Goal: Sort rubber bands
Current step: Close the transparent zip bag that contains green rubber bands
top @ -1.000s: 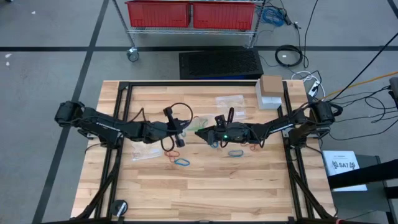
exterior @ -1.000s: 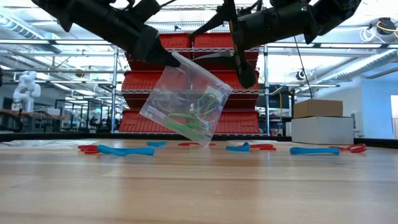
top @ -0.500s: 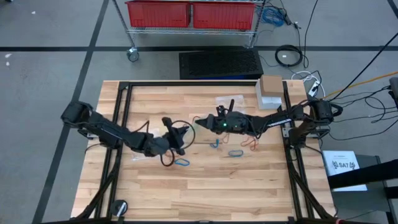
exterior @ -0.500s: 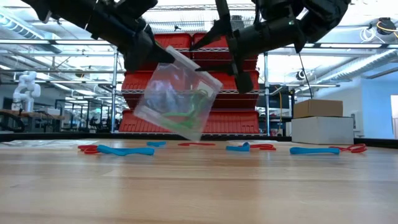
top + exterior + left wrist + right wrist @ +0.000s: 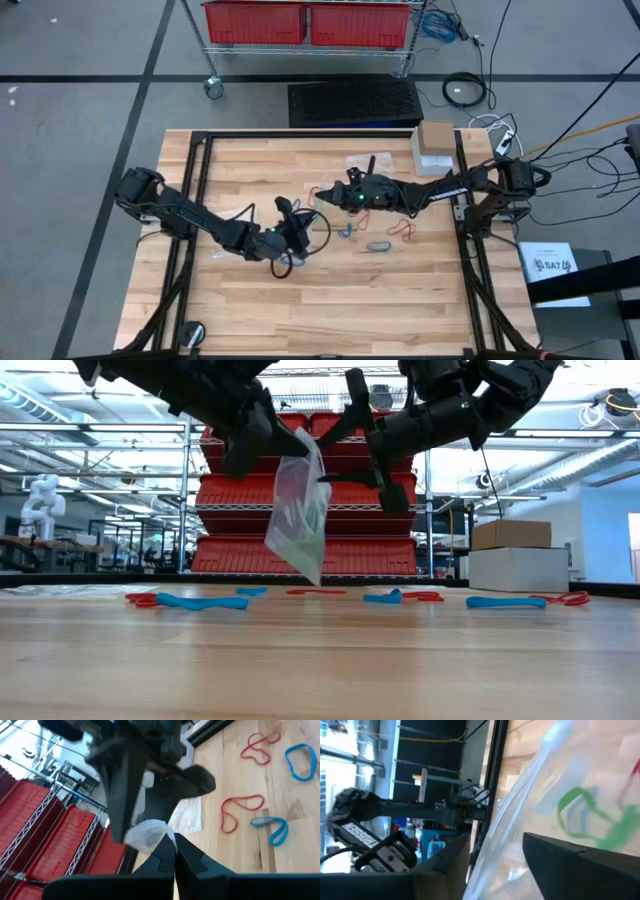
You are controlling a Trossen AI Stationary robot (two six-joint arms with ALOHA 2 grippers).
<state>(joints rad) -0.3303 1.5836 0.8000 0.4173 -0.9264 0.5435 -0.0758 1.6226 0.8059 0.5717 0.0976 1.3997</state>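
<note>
Overhead, table-level and two close wrist views share the table [image 5: 400, 300]

Left gripper [image 5: 262, 445] pinches the top edge of a clear plastic bag [image 5: 298, 510], fingers closed on it; the bag hangs tilted, clear of the table [image 5: 320, 660], green bands [image 5: 290, 520] faintly visible inside. Right gripper [image 5: 362, 445] sits just beside the bag's upper corner, fingers spread, one on each side of that corner. Blue rubber bands [image 5: 200, 601] and red rubber bands [image 5: 565, 598] lie scattered across the far tabletop. Cardboard box [image 5: 511, 534] on a white box [image 5: 518, 569] at far right; red bins [image 5: 360, 555] on a wire rack behind.
</note>
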